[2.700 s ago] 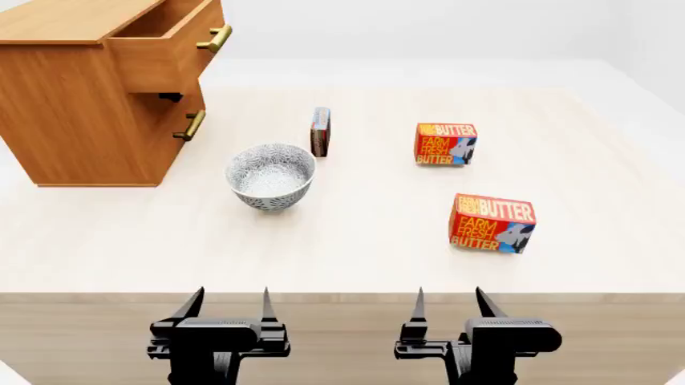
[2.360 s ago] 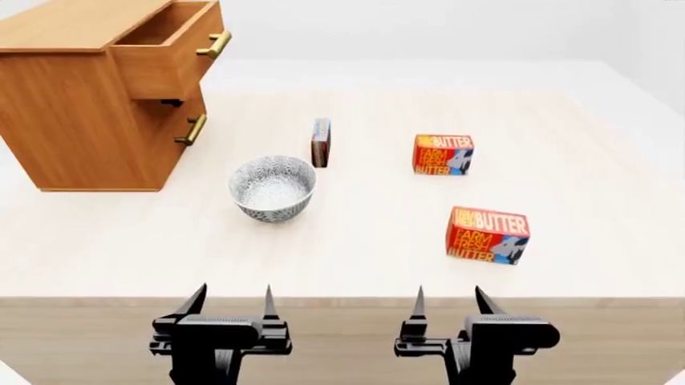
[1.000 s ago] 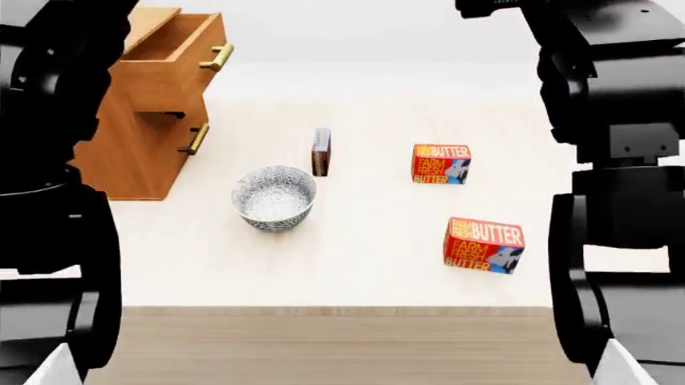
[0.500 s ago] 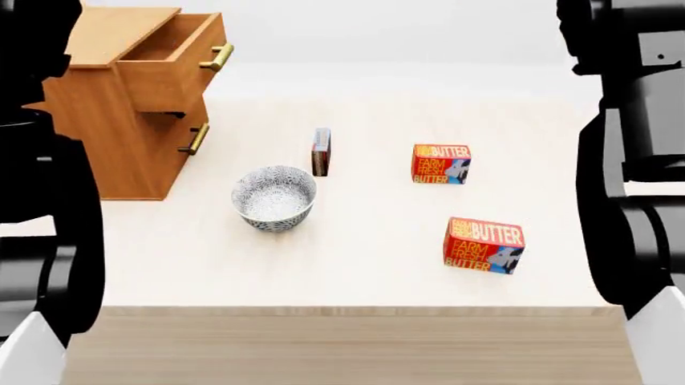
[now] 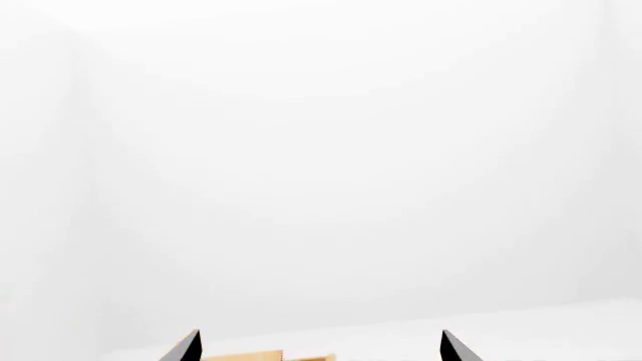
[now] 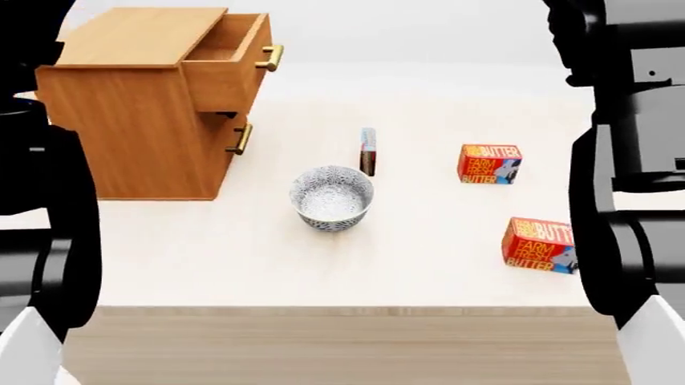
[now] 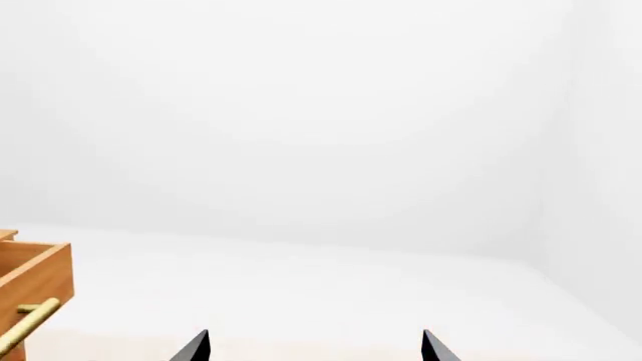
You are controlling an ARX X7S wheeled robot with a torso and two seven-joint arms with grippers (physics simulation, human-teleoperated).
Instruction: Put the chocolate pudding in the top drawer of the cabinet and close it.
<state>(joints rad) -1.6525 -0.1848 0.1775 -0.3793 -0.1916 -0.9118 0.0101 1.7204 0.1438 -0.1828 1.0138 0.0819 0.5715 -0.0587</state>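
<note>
The chocolate pudding [image 6: 368, 151] stands on its thin edge mid-table, just behind a patterned bowl. The cabinet [image 6: 139, 120] sits at the table's left with its top drawer [image 6: 227, 68] pulled out, brass handle [image 6: 269, 58] facing right. Both arms are raised at the head view's sides, and their grippers are out of that view. In the left wrist view my left gripper [image 5: 319, 350] is open and holds nothing, with a sliver of the cabinet [image 5: 266, 356] below it. My right gripper [image 7: 314, 347] is open and empty too, and its camera catches the top drawer [image 7: 35, 274].
A white patterned bowl [image 6: 332, 197] stands in front of the pudding. Two orange-red butter boxes lie to the right, one farther back [image 6: 489, 164] and one nearer [image 6: 538, 245]. The lower drawer's handle [image 6: 240, 139] is below the open drawer. The table's front edge [image 6: 342, 308] runs across the view.
Both arms have risen from low in front to the head view's sides. The view has since turned left, so cabinet, bowl and boxes sit further right in it.
</note>
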